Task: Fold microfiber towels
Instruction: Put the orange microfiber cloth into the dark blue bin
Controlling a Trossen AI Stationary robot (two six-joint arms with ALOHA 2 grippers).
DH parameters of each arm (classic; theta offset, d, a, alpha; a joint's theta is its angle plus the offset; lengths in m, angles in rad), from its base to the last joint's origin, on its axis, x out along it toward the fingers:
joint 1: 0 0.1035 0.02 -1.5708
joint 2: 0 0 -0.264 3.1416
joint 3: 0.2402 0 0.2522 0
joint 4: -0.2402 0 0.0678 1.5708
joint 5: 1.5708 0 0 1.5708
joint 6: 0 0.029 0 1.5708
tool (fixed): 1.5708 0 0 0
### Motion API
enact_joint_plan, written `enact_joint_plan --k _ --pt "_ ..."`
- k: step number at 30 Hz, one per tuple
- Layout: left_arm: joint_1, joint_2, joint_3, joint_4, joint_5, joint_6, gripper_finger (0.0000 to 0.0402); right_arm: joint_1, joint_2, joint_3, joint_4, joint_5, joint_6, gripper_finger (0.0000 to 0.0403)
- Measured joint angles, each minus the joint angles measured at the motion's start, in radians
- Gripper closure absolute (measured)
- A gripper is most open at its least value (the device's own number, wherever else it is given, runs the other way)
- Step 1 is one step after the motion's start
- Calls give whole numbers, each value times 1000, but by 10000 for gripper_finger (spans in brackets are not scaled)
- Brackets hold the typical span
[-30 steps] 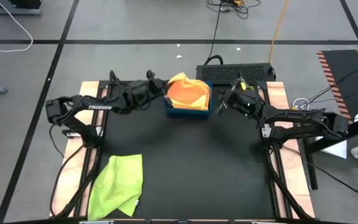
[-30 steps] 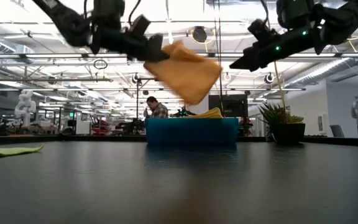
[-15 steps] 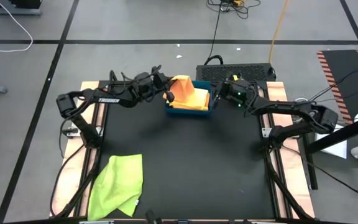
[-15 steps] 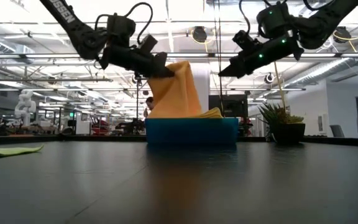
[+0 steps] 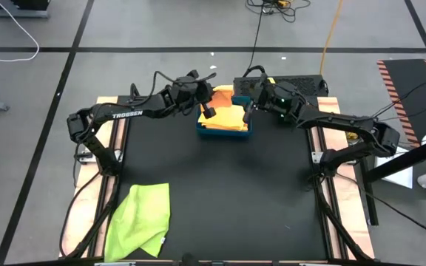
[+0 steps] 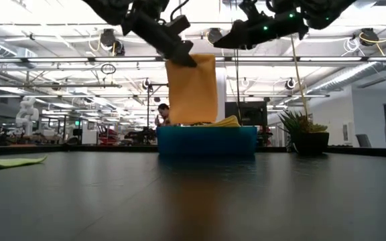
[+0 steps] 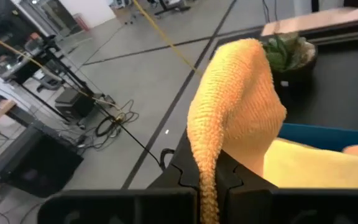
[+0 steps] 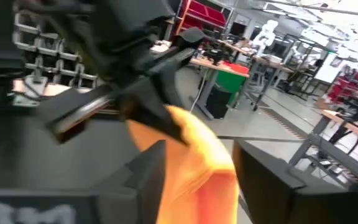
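An orange microfiber towel (image 6: 191, 90) hangs over the blue tray (image 6: 206, 142) at the table's far middle. My left gripper (image 6: 183, 57) is shut on it. A yellow towel (image 6: 223, 122) lies in the tray beneath it. My right gripper (image 8: 201, 155) is open at the orange towel's other upper corner (image 6: 213, 59), one finger on each side of the cloth. In the high view the left gripper (image 5: 207, 109) and right gripper (image 5: 248, 111) face each other across the tray (image 5: 224, 133). A lime green towel (image 5: 140, 219) lies rumpled at the near left. My left gripper pinches the orange towel's upper left corner (image 6: 173, 61) between its two fingers, the cloth bunched there (image 7: 205, 158). The fingers come from the table's left, slanting a little down. The towel hangs straight below them, its lower end in the tray. Whether my right gripper touches the cloth I cannot tell.
A black box (image 5: 279, 83) sits just past the table's far edge, and a potted plant (image 6: 303, 130) stands behind the tray on the right. The black mat (image 5: 228, 192) between the tray and the green towel is bare. A person (image 6: 163, 115) shows in the room beyond.
My left gripper has gone toward the table's right over the tray, drawing the orange towel from a slanted bundle into a sheet hanging straight, its lower end in the tray. My right gripper has risen and gone toward the table's left, up to the towel's free upper corner.
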State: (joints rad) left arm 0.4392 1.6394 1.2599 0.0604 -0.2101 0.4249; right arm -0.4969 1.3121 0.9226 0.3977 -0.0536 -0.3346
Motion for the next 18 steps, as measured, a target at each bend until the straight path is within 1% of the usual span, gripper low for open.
enact_joint_plan --k 2,4,8,14,16,18 --pt "-10 0 29 -42 -1 16 401 -1 18 27 -23 0 -1 200" --pt "-21 0 45 -69 -1 20 401 -1 41 60 -52 0 5 182" --pt "-38 0 53 -97 -1 26 401 -1 94 122 -124 -2 5 173" --pt "-49 0 53 -152 -2 26 401 -1 155 166 -181 -3 5 197" --pt "-49 0 53 -169 -3 26 401 -3 162 165 -182 -1 -1 213" --pt "-49 0 53 -187 -11 26 401 -6 162 165 -183 -3 -11 238"
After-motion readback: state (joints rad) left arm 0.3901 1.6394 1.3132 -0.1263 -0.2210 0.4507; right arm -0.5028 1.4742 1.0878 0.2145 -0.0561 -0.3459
